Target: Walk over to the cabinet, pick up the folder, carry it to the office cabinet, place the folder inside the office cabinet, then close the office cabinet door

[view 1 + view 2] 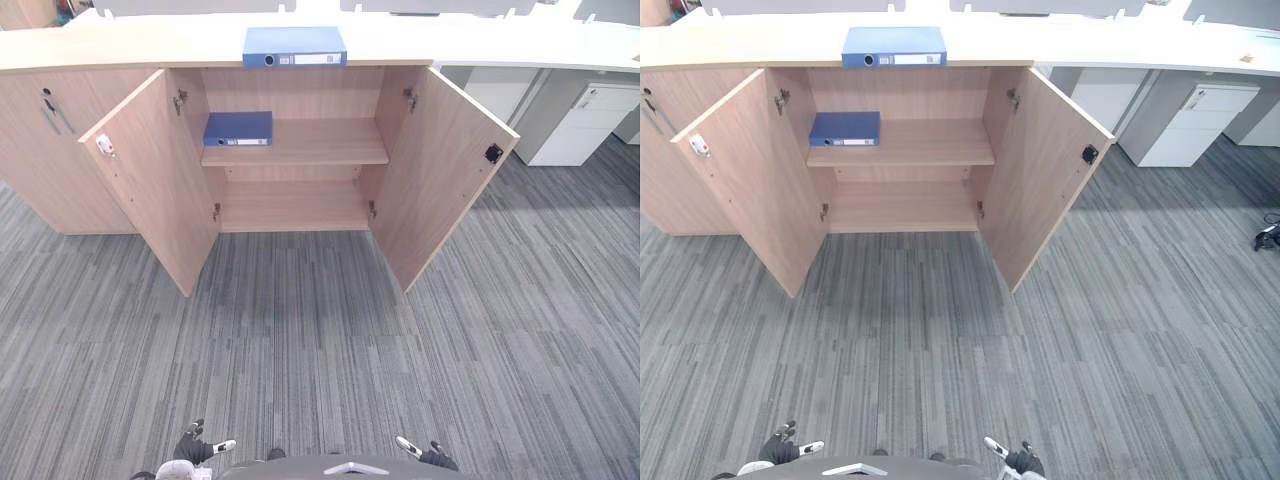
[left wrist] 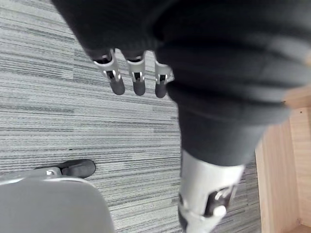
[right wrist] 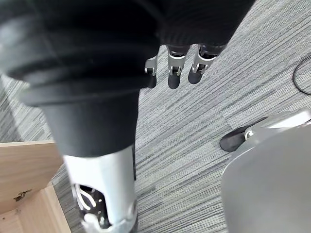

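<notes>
Blue on blue is the risk: the folder (image 1: 294,46) lies on the counter (image 1: 110,45) above the open cabinet (image 1: 290,95), a darker second folder (image 1: 238,128) on its shelf (image 1: 320,145), so a reach could take the wrong one, and the swung-out doors (image 1: 150,170) could snag an arm. It lies flat, spine forward, white label and round hole showing. Both the left hand (image 2: 137,80) and the right hand (image 3: 175,75) hang low, fingers straight, holding nothing.
</notes>
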